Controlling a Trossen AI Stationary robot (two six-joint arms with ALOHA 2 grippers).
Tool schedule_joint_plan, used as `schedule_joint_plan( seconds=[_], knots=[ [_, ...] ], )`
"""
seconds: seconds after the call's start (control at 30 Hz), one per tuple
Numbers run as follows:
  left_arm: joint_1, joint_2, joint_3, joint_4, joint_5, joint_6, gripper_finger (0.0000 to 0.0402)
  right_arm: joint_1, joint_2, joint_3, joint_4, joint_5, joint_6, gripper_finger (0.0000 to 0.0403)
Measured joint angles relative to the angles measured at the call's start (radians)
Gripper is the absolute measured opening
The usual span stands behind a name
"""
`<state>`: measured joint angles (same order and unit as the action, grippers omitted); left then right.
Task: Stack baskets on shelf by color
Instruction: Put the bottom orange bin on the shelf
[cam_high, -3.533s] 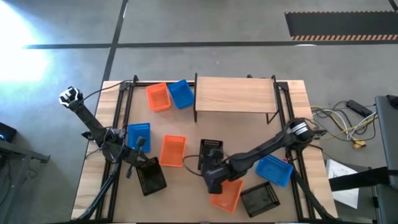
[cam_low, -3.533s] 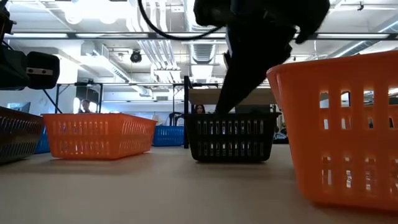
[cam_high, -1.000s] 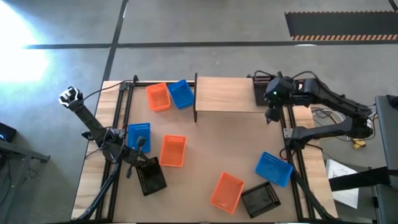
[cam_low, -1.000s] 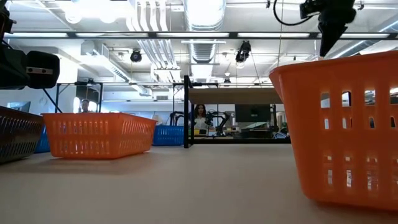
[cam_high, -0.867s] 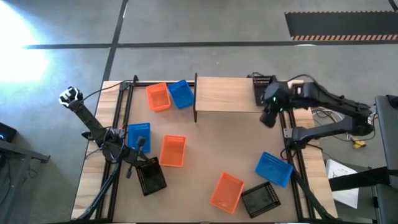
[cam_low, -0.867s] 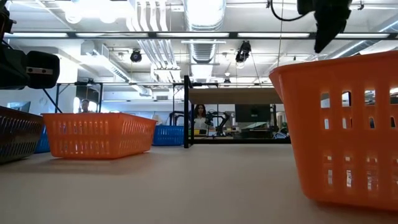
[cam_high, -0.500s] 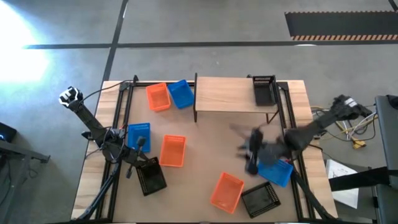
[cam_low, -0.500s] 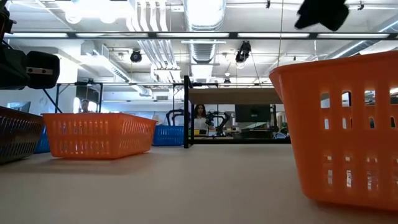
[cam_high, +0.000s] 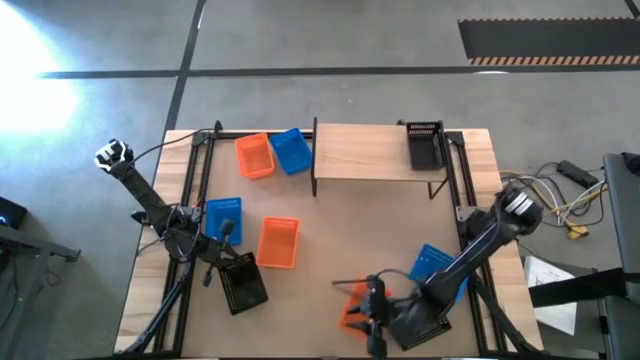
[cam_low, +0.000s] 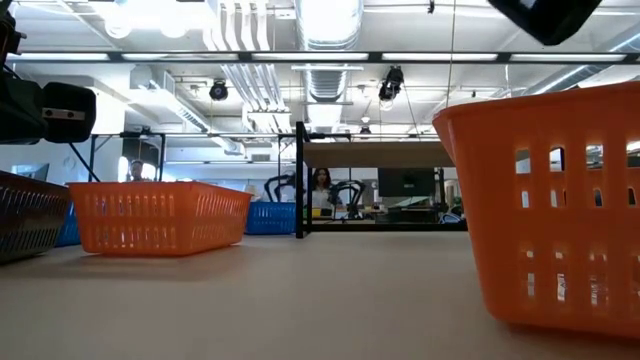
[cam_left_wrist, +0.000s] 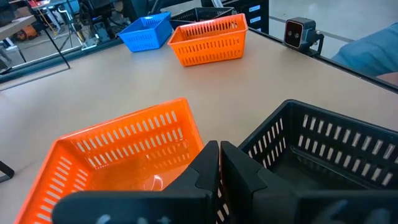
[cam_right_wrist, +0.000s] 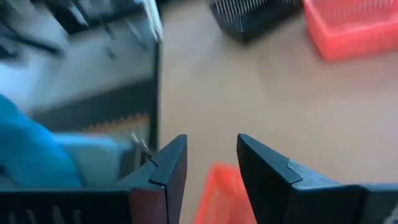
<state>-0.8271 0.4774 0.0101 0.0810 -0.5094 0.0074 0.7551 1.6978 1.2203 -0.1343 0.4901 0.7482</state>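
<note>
Over the near edge of the surface (cam_high: 330, 220), the right tool (cam_high: 375, 318) hangs with fingers parted and empty above an orange basket (cam_high: 352, 308); a black basket (cam_high: 425, 325) and a blue basket (cam_high: 435, 268) lie just beside it. Far from that tool, another black basket (cam_high: 424, 145) sits on the shelf (cam_high: 365, 152). Left tool (cam_left_wrist: 219, 163) rests closed between an orange basket (cam_left_wrist: 118, 155) and a black one (cam_left_wrist: 323, 146).

Bare table (cam_high: 350, 225) lies open below the shelf (cam_high: 375, 152); baskets crowd both lower corners
</note>
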Motion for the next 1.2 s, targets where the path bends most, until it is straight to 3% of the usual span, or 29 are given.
schedule_joint_plan(
  seconds=[0.2,0.4,0.5,0.7,0.97,1.2],
  knots=[
    [0.0,0.0,0.0,0.0,0.0,0.0,0.0,0.0,0.182,0.364,-0.552,-0.121,0.216,0.0163],
    [0.0,0.0,0.0,0.0,0.0,0.0,0.0,0.001,0.343,0.573,-0.69,-0.29,0.216,0.0202],
    [0.0,0.0,0.0,0.0,0.0,0.0,0.0,-0.003,0.407,0.645,-0.767,-0.312,0.208,0.0202],
    [0.0,0.0,0.0,0.0,0.0,0.0,0.0,-0.014,0.507,0.766,-0.97,-0.311,0.203,0.0157],
    [0.0,0.0,0.0,0.0,0.0,0.0,0.0,-0.025,0.499,0.779,-1.041,-0.289,0.106,0.0021],
    [0.0,0.0,0.0,0.0,0.0,0.0,0.0,-0.048,0.348,0.797,-1.168,-0.213,-0.179,0.0009]
  ],
)
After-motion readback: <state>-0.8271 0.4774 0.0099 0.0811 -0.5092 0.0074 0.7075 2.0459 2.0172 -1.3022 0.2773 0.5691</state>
